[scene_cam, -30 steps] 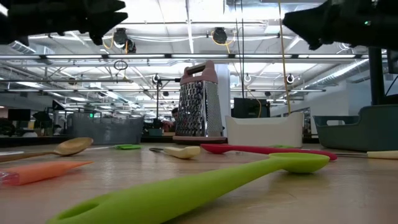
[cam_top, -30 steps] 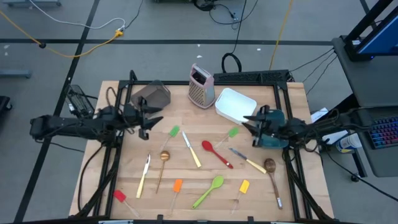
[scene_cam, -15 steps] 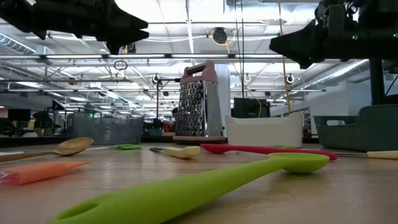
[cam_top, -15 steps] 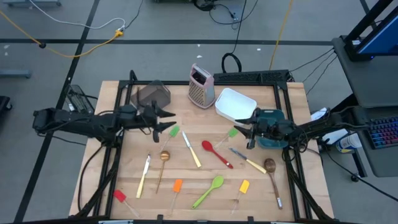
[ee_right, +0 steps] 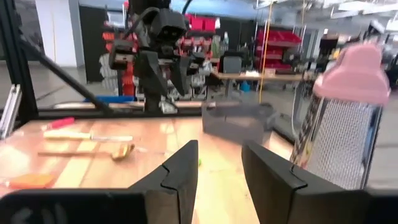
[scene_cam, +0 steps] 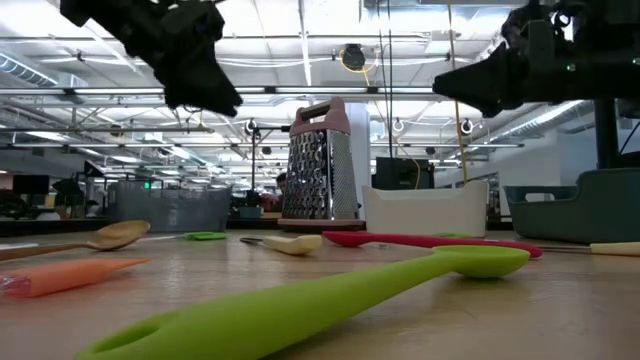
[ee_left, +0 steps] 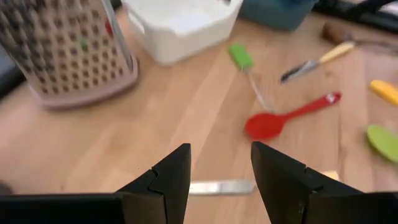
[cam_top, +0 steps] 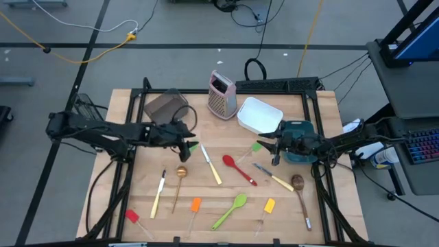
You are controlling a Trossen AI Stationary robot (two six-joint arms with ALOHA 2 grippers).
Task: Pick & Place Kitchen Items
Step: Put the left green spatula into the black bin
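Both grippers (cam_top: 190, 142) (cam_top: 269, 145) parted, empty

Industrial robotics lab: wooden table (cam_top: 226, 206) on grey concrete floor, loose cables (cam_top: 89, 51), open ceiling with ductwork and strip lights (scene_cam: 300, 60), red storage racks (ee_right: 205, 37).

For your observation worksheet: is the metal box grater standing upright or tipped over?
Upright. The box grater stands on its wide base on the table, its pink handle on top, in the low view.
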